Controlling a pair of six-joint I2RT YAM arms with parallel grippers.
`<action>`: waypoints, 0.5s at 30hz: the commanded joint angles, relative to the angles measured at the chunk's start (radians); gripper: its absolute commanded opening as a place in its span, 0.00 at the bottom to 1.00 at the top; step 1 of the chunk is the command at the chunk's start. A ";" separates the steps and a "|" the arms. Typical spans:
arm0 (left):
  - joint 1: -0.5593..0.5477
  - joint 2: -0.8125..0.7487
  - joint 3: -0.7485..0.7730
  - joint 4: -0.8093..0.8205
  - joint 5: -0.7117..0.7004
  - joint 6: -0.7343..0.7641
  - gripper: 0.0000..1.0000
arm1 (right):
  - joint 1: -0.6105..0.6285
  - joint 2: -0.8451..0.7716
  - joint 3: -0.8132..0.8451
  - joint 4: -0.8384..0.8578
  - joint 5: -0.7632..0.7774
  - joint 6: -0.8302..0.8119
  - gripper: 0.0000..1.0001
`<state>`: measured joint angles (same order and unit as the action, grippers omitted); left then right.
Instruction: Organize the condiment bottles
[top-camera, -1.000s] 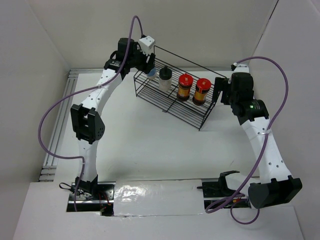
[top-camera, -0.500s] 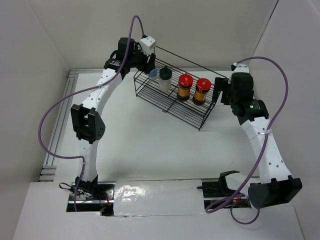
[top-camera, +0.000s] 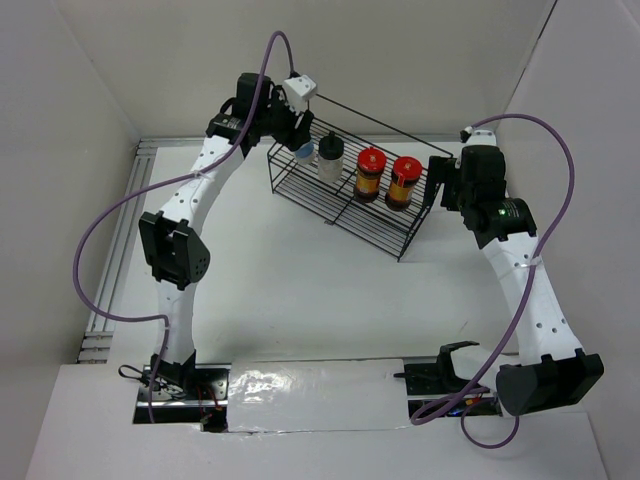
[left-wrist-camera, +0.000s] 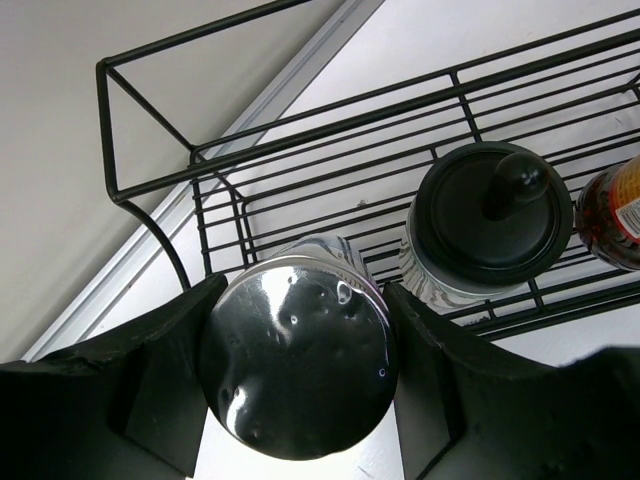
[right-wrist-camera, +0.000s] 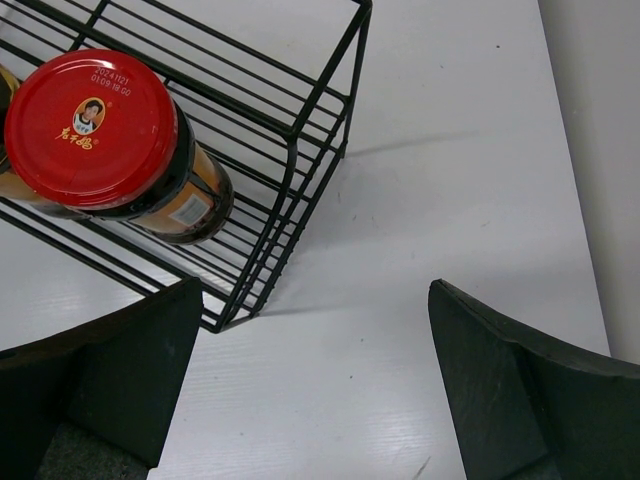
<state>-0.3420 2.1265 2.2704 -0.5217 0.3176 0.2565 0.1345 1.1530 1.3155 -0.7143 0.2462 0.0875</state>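
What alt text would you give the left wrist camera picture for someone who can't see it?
A silver-capped jar, seen from above, is gripped between two black fingers at the end of a black wire rack. A black-capped jar stands on the rack beside it, and part of a dark jar shows at far right.

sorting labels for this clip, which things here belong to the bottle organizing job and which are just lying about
Part of the job:
silver-capped jar
black-capped jar
two red-capped jars
wire rack

Just lying about:
purple cables
metal rail along the table's left edge
shiny sheet between the arm bases
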 joint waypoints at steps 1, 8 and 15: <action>-0.008 -0.040 0.041 0.080 -0.006 0.033 0.00 | -0.007 -0.010 0.004 -0.022 -0.005 -0.006 1.00; -0.006 -0.010 0.029 0.088 -0.023 0.026 0.20 | -0.007 -0.010 0.013 -0.034 -0.001 -0.009 1.00; -0.006 0.016 0.031 0.092 0.006 0.013 0.59 | -0.004 -0.003 0.014 -0.036 -0.007 -0.006 1.00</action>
<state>-0.3443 2.1384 2.2704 -0.5167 0.2935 0.2623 0.1345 1.1530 1.3155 -0.7284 0.2462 0.0872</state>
